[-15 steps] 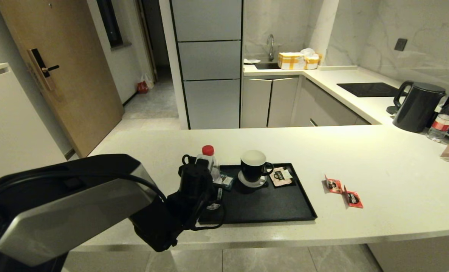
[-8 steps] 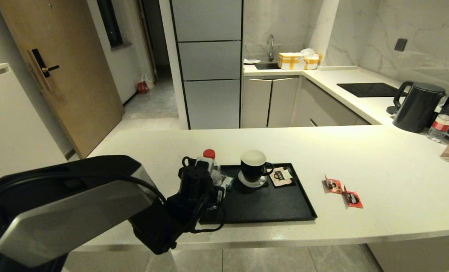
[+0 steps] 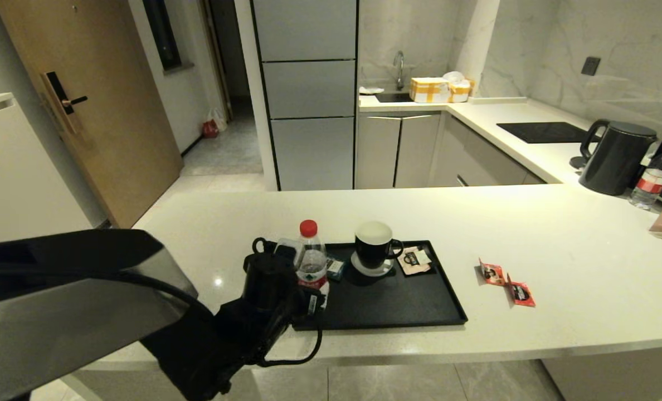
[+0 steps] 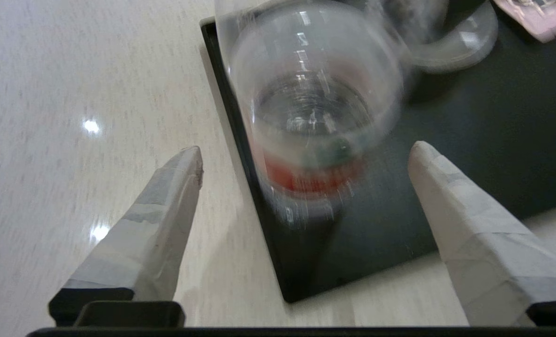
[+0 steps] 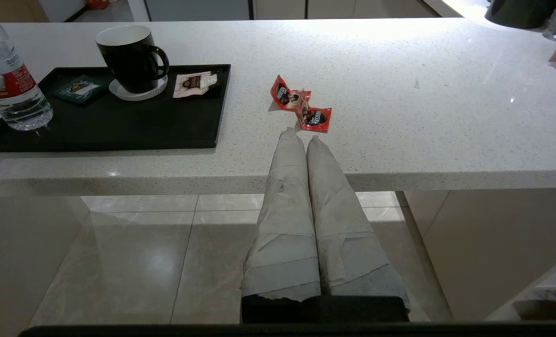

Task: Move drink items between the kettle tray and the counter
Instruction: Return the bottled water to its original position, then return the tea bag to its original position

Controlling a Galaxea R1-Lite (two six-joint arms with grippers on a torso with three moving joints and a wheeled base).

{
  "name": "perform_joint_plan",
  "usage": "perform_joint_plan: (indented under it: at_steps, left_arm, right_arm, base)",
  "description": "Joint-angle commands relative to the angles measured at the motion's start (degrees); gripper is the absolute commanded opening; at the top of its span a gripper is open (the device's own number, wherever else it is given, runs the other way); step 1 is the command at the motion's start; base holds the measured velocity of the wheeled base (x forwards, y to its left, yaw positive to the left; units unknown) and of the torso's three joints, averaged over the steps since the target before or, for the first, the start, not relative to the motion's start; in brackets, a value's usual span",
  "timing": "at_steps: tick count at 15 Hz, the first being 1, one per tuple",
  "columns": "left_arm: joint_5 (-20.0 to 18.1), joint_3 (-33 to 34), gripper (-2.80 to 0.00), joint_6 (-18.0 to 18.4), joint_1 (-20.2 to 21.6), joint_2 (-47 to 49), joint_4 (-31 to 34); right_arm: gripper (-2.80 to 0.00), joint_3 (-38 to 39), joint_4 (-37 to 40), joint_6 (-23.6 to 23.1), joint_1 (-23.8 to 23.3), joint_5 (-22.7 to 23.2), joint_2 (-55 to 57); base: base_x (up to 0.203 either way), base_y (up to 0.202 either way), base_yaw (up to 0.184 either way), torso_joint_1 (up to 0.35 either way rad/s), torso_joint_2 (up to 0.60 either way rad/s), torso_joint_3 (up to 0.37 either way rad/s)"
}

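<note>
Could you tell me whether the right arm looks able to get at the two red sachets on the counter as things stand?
Probably yes: the two red sachets lie on bare counter just beyond the shut right pincer, with nothing between them.

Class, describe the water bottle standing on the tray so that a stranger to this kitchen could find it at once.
Start at the broad off-white speckled counter and find the flat black rectangular tray near its front edge. At the tray's left end, beside a black mug with a white inside, stands a clear plastic water bottle. Its red cap and red label mark it out; a similar bottle stands far right, off the tray.
</note>
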Motion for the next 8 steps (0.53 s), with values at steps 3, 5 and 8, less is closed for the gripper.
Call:
perform_joint_plan:
  at_steps: [3, 5, 8]
  left_arm:
    - [0.0, 7.6, 0.00, -0.3, -1.1, -10.1, -0.3]
    - [0.0, 10.6, 0.00, -0.2, -1.3, -16.2, 0.2]
    - [0.3, 14.3, -2.80, -0.1, -1.2, -25.7, 2.8]
  right_arm:
    - [-2.80, 0.0, 0.0, -0.1, 0.0, 0.0, 0.0]
    - [-2.80, 0.0, 0.0, 0.0, 0.0, 0.1, 0.0]
    - [-2.80, -0.1, 0.0, 0.0, -0.1, 0.0, 0.1]
  base:
    - [0.000, 0.000, 0.000, 0.000, 0.00, 0.000]
    - [0.000, 0.000, 0.000, 0.000, 0.00, 0.000]
    - [0.000, 0.000, 0.000, 0.000, 0.00, 0.000]
